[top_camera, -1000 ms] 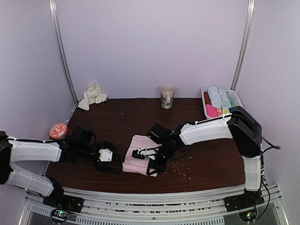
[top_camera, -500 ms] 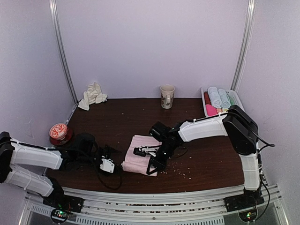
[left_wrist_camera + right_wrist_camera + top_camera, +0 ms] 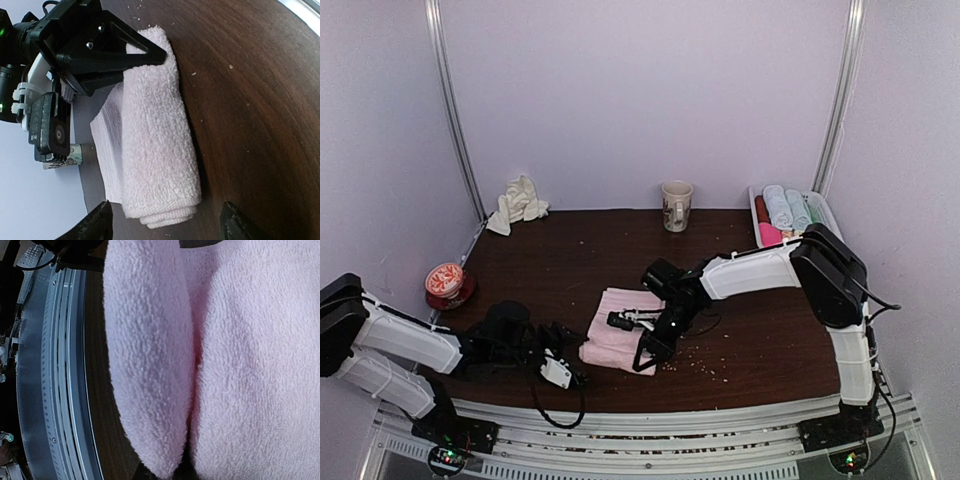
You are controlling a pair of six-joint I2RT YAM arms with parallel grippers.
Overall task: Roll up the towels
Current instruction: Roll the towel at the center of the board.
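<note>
The towel [image 3: 612, 335] lies on the bench [image 3: 750, 300], centre and toward the front. Its rolled part is along the near side and its flat part behind that. The right gripper [image 3: 645, 350] sits on the roll's right end. The left gripper [image 3: 560, 368] is just left of the roll's left end, apart from it, near the front rail [image 3: 670, 415]. A cup [image 3: 676, 205] stands at the back centre. The tray [image 3: 820, 212] is in the back right corner, with rolled towels [image 3: 787, 208] in it. The other towel [image 3: 518, 203] lies in the back left corner. A tin [image 3: 445, 280] sits at the left edge, in front of that towel.
</note>
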